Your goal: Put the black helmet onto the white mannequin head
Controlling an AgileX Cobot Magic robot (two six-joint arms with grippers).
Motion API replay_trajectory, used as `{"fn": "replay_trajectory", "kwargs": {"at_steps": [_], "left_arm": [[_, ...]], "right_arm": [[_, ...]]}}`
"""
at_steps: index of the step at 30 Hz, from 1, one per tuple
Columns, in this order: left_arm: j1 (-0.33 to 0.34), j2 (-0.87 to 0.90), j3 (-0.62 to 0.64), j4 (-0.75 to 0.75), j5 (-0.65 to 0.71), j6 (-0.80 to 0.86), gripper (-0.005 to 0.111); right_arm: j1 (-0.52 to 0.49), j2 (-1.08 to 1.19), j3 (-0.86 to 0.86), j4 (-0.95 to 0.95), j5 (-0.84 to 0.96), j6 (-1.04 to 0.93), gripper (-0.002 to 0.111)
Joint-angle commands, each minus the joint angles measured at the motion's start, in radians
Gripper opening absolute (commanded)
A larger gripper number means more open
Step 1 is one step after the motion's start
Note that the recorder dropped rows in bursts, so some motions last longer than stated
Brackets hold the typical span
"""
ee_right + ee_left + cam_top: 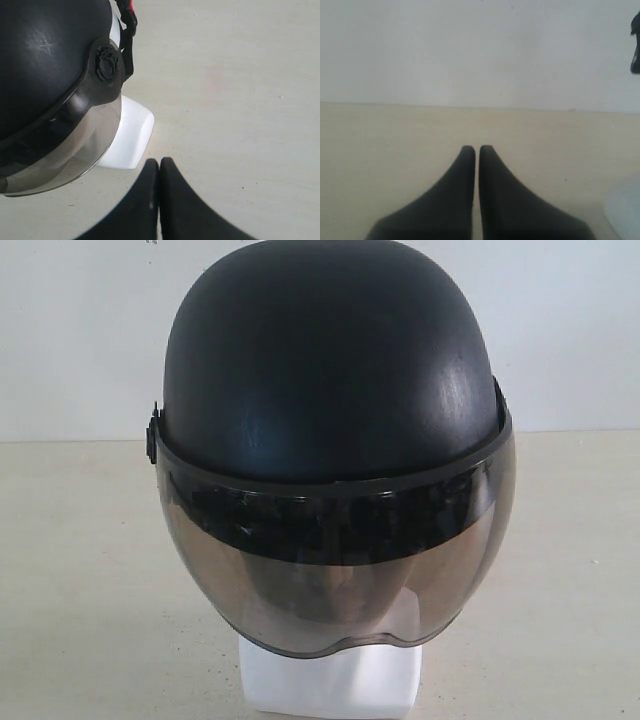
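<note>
Exterior view: the black helmet (330,370) sits on the white mannequin head (330,685), visor (340,580) down. I judge the shell stiff, slick and light, best gripped at its rim.

Left wrist view: my left gripper (477,150) is pressed together, holding nothing, over the matte beige table (380,150) with a white wall (470,50) behind.

Right wrist view: my right gripper (159,163) is likewise closed, near the head's base.

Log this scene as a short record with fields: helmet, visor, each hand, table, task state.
helmet: black helmet sits on the white mannequin head, upright
visor: smoky visor down over the face; only the head's base shows plainly below it
left hand: left hand shut, empty, off to the helmet's side
right hand: right hand shut, empty, near the head's base
table: pale table under the head
task state: helmet appears in place
</note>
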Motion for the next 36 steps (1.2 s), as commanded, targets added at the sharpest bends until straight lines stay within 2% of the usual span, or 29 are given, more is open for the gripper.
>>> {"fn": "replay_trajectory", "kwargs": {"at_steps": [1, 3, 14, 36], "left_arm": [[0.000, -0.003, 0.003, 0.018, 0.072, 0.055, 0.004], [0.000, -0.003, 0.003, 0.018, 0.136, 0.055, 0.004], [0.000, -0.003, 0.003, 0.007, 0.035, 0.054, 0.004], [0.000, -0.003, 0.003, 0.007, 0.028, 0.054, 0.004]], "right_arm": [[0.002, -0.006, -0.003, -0.009, -0.005, 0.002, 0.000], [0.002, -0.006, -0.003, -0.009, -0.005, 0.002, 0.000], [0.002, -0.006, -0.003, -0.009, -0.005, 0.002, 0.000], [0.002, -0.010, -0.003, -0.020, -0.018, -0.003, 0.000]]}}
